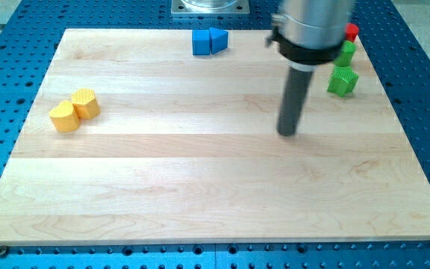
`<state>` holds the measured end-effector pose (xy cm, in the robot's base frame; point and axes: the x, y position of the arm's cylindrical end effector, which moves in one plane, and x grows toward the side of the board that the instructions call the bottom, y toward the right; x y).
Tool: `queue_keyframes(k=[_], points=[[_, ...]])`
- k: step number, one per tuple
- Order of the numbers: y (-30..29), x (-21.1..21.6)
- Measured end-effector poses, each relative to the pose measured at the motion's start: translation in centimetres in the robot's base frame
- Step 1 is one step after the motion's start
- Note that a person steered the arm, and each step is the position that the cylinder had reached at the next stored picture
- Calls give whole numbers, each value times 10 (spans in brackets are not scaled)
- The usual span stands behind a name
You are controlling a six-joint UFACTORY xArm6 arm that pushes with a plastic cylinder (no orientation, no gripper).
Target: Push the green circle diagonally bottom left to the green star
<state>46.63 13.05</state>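
Observation:
Two green blocks stand near the board's right edge, toward the view's top. The lower one, which looks like the green star [343,81], has a jagged outline. The upper green block [347,52] sits just above it and touches it; the arm partly hides it, so its shape is unclear. My tip [287,134] rests on the board to the left of and below the green star, about a block's width and a half away, touching no block.
A red block [351,31] sits above the green pair, partly behind the arm. A blue cube [201,42] and a blue triangular block [219,40] touch at the top middle. Two yellow blocks [64,116] [86,103] touch at the left. The wooden board [200,187] lies on a blue perforated table.

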Motion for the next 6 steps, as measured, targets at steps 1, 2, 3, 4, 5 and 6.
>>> queue_keyframes(k=[1, 2, 3, 4, 5, 6], points=[[2, 15], [7, 24], [8, 42], [27, 51], [74, 72], [112, 86]])
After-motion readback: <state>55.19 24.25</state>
